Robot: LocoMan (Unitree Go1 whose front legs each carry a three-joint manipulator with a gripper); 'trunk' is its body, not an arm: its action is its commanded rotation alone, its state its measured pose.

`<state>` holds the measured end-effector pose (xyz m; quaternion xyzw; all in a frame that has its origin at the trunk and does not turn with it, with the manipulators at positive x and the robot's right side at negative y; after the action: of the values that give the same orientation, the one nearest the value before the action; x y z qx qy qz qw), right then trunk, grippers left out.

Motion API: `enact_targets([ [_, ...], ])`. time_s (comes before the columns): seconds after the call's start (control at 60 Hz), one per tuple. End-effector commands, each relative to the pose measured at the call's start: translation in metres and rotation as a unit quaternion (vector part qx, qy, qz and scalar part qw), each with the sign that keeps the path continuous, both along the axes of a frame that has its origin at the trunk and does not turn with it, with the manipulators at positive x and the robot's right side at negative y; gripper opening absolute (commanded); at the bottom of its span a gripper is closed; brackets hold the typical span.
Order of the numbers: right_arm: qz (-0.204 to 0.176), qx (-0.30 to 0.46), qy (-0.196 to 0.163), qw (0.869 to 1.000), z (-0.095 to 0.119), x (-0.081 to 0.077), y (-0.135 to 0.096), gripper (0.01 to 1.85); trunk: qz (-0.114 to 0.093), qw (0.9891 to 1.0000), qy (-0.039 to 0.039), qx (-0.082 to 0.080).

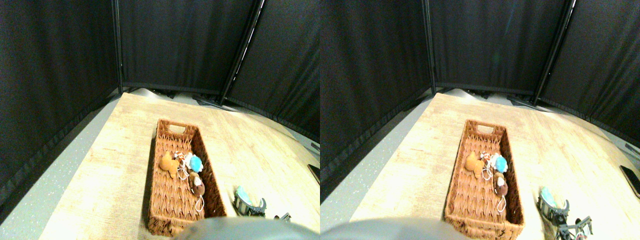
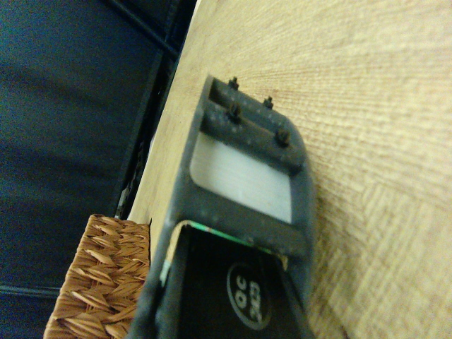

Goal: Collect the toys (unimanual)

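A brown wicker basket (image 1: 172,210) lies lengthwise on the wooden table, and one corner of it (image 2: 99,282) shows in the wrist view. Inside it lie three toys: an orange one (image 1: 169,164), a blue one (image 1: 195,162) and a brown one (image 1: 198,186), with white string loops between them. A pale teal piece to the right of the basket is part of my right gripper (image 1: 247,203), which is low over the table. In the wrist view the dark jaw frame (image 2: 247,162) hangs close over the tabletop with a pale surface showing through its opening.
The light wooden table (image 1: 110,165) runs from the basket to the far corner. Black curtain panels (image 1: 175,40) close off the back and both sides. A strip of grey floor (image 1: 60,170) runs along the table's left edge. A dark flat object (image 1: 315,172) lies at the right edge.
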<state>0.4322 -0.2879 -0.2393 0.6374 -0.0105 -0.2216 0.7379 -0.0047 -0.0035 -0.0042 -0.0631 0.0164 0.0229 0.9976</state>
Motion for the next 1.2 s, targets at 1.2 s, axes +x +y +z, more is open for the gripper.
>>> enact_targets([
  [1.2, 0.117, -0.116, -0.054, 0.985, 0.099, 0.062, 0.064, 0.06, 0.025, 0.9989, -0.0017, -0.039],
])
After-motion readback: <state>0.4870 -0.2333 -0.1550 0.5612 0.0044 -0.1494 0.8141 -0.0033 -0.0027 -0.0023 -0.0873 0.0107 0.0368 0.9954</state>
